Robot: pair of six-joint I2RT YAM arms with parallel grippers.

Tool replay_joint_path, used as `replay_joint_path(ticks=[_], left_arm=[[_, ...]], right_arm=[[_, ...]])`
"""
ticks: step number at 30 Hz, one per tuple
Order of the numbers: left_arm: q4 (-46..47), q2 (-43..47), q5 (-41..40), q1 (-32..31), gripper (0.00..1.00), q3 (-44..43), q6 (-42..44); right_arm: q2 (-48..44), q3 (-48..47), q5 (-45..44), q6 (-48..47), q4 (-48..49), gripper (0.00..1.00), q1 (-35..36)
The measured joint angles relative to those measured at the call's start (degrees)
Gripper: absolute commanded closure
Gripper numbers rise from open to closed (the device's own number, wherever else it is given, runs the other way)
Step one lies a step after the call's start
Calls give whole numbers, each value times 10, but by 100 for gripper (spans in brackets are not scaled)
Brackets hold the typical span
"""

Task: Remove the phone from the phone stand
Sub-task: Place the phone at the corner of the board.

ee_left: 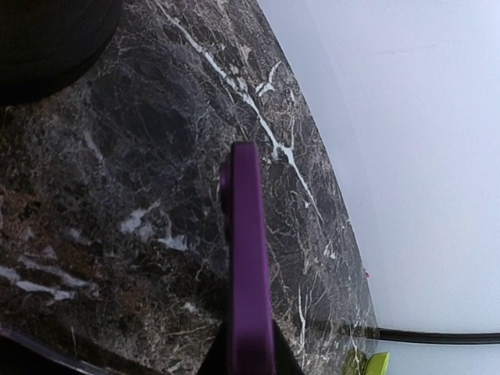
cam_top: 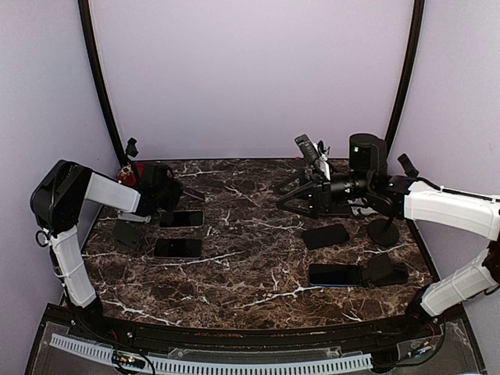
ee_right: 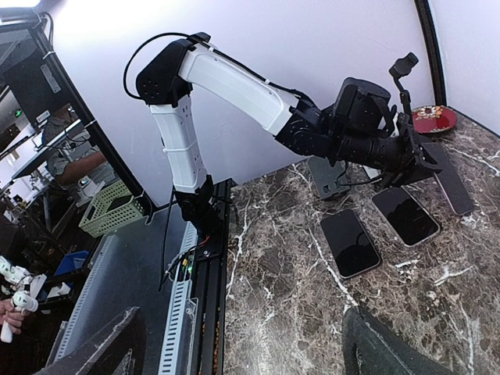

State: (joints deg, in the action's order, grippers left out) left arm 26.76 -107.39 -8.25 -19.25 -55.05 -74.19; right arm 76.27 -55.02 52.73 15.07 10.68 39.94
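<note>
My left gripper (cam_top: 173, 195) is shut on a purple phone (ee_left: 248, 266). The left wrist view shows the phone edge-on, held just above the marble table (ee_left: 156, 195). In the right wrist view this phone (ee_right: 451, 181) slants down from the left gripper (ee_right: 414, 160). A grey phone stand (cam_top: 129, 232) sits empty to the left of it and also shows in the right wrist view (ee_right: 328, 176). My right gripper (cam_top: 287, 197) is open and empty above the table's middle right. Its fingers (ee_right: 391, 351) are spread wide.
Two dark phones (cam_top: 181, 219) (cam_top: 178, 248) lie flat near the left gripper. The dark upright thing at the back is my right wrist camera. Two phones (cam_top: 326, 236) (cam_top: 334, 274), a low stand (cam_top: 388, 269) and a round stand base (cam_top: 383, 230) are at the right.
</note>
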Motion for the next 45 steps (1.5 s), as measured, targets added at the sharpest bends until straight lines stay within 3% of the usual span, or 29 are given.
replay_joint_path(ticks=[8, 20, 34, 45], left_arm=[[-31, -16, -1, 6, 75, -30, -7], [-73, -37, -2, 11, 41, -50, -16], [-73, -32, -4, 11, 38, -57, -22], [-96, 64, -57, 0, 37, -11, -11]], right_arm=[[0, 0, 0, 0, 0, 13, 0], [0, 0, 1, 0, 0, 12, 0], [0, 0, 1, 0, 0, 11, 0], [0, 0, 0, 1, 0, 7, 0]])
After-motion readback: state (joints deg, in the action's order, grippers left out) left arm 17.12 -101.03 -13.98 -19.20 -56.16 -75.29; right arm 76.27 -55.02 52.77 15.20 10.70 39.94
